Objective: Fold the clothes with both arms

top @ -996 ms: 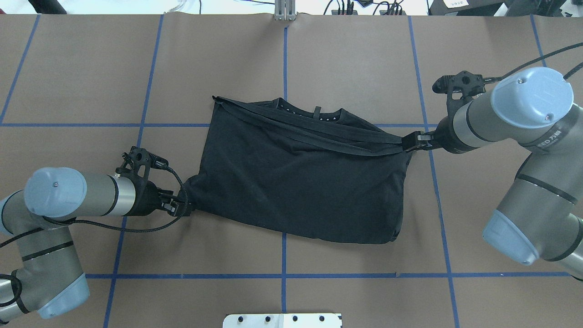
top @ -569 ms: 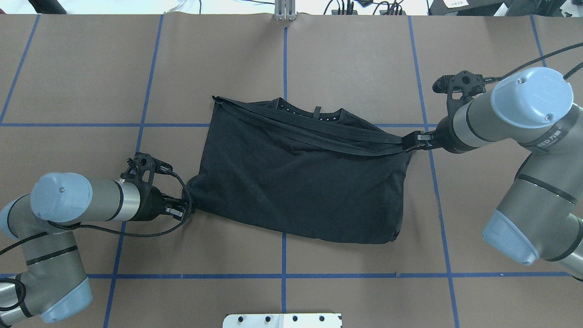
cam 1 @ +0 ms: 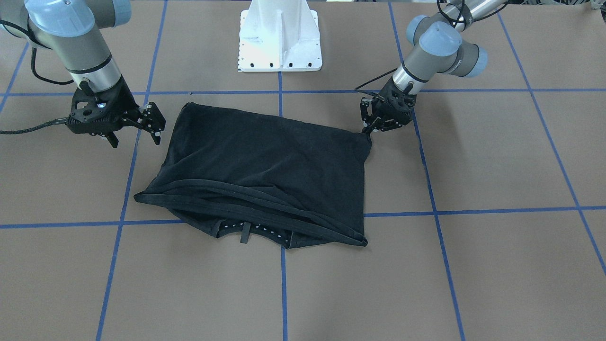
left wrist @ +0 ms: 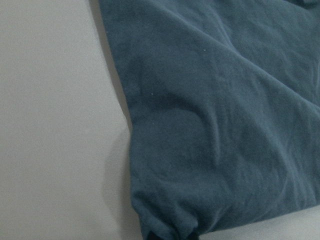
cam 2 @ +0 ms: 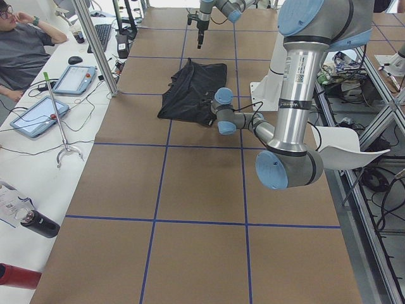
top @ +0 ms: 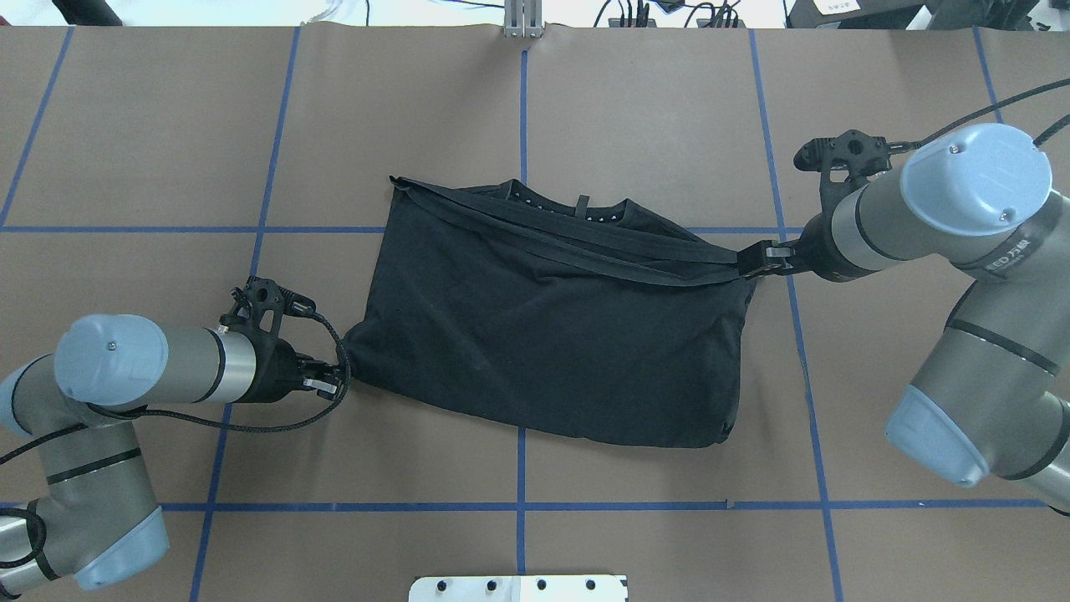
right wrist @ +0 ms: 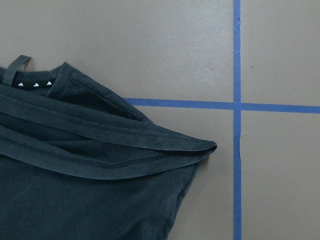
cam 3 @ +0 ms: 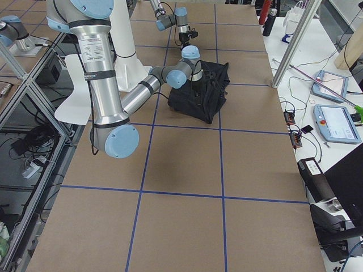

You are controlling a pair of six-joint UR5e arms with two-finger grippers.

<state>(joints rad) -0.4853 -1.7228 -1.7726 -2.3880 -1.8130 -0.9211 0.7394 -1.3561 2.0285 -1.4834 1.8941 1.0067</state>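
The left gripper (top: 337, 382) pinches the shirt's (top: 543, 351) near left corner. The right gripper (cam 1: 135, 136) hangs open and empty beside its far right corner.

The T-shirt (top: 543, 334) is plain black across the side that faces up. Its only pattern is a row of tiny white marks inside the collar band (right wrist: 32, 84), towards the desk's far edge. In the left wrist view the same cloth looks dusky blue-grey.

The desk (top: 167, 125) is matt brown, crossed by a grid of blue tape lines (top: 522, 109).

The left arm (top: 167, 368) and right arm (top: 919, 209) share one livery: silver-grey tubes, light blue joint caps, thin black bands. The left fingers (top: 324, 385), the right fingers (cam 1: 155, 128) and the cables (top: 251, 426) are black. The pedestal (cam 1: 280, 38), at the robot's edge of the desk, is white.
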